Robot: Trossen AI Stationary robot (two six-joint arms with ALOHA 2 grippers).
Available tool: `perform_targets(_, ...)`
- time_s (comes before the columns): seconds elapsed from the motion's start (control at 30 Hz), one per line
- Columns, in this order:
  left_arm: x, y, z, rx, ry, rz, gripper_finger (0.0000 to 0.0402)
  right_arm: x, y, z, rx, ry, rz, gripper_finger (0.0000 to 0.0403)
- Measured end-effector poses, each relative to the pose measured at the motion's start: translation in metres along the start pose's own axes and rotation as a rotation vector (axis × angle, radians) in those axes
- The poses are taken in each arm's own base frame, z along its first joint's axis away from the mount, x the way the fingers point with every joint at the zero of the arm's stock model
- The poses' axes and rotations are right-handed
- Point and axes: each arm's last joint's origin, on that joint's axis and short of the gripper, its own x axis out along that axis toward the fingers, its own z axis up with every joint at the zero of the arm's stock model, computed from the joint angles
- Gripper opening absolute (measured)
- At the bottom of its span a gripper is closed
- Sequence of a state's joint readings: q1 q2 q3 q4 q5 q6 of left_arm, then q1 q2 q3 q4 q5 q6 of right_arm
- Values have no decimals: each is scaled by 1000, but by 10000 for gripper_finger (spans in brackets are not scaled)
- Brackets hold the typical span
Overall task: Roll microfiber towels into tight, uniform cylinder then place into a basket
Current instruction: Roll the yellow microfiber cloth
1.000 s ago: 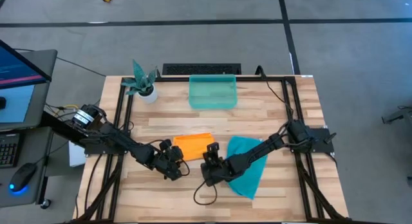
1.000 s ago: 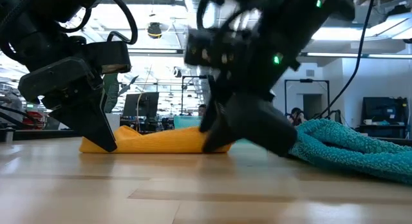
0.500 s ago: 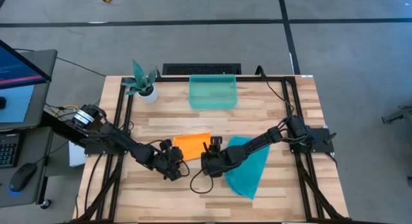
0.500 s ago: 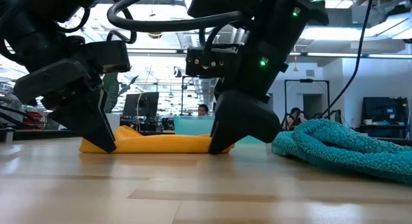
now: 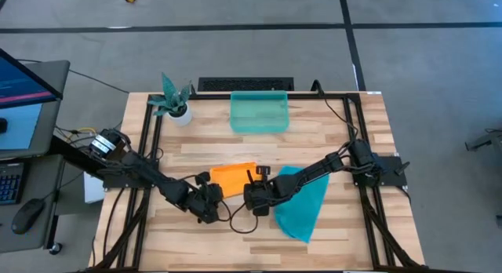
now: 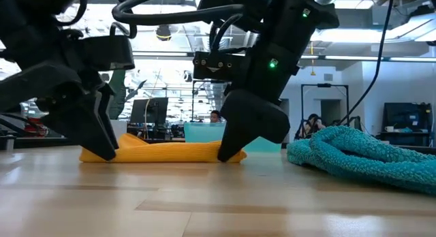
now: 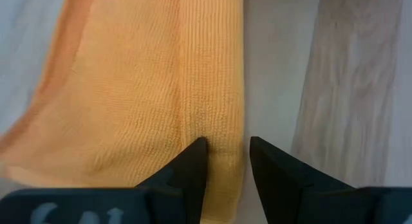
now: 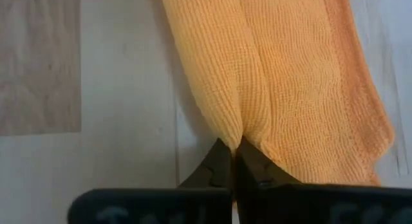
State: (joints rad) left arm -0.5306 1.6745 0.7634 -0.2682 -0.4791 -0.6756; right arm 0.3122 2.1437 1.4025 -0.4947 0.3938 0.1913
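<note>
The orange towel [image 5: 234,177] lies flat mid-table with its near edge folded into a thick ridge [image 6: 163,151]. My left gripper [image 5: 209,202] stands at that ridge's left end and is part open around it [image 7: 226,147]. My right gripper [image 5: 253,196] stands at the ridge's right end, shut on it [image 8: 230,148]. The teal towel [image 5: 302,202] lies rumpled on the table right of the orange one, under my right arm. The teal-green basket [image 5: 260,113] stands at the far edge. My left gripper has the folded near edge [image 7: 217,124] of the orange towel between its two fingers, at the towel's left end. The fingers slant down from the near side. The towel lies on the table. My right gripper pinches the same folded edge at its right end, where the cloth puckers [image 8: 237,124] into the shut fingertips. The fingers slant down from the near side. The towel rests on the table, with slack cloth spreading beyond the fingers.
A small potted plant [image 5: 174,100] stands at the far left corner beside the basket. Bare wood lies along the near edge [image 5: 235,242]. Black frame rails run along both table sides.
My right gripper has rolled at the wrist, come down a little at the orange towel's right end, and shut on its folded near edge.
</note>
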Motion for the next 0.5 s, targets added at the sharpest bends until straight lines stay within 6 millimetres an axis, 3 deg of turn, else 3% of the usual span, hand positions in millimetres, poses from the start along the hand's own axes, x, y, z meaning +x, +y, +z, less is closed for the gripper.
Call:
perform_targets(0.13, -7, -3, 4, 41, 21, 44, 111, 0, 0, -1, 3, 7, 23, 27)
perform_targets(0.3, -20, -13, 4, 101, -14, 95, 111, -3, 3, 0, 16, -3, 32, 12)
perform_targets(0.5, -37, -31, -5, 264, -84, 110, 111, -3, 3, 0, 16, -3, 33, 20)
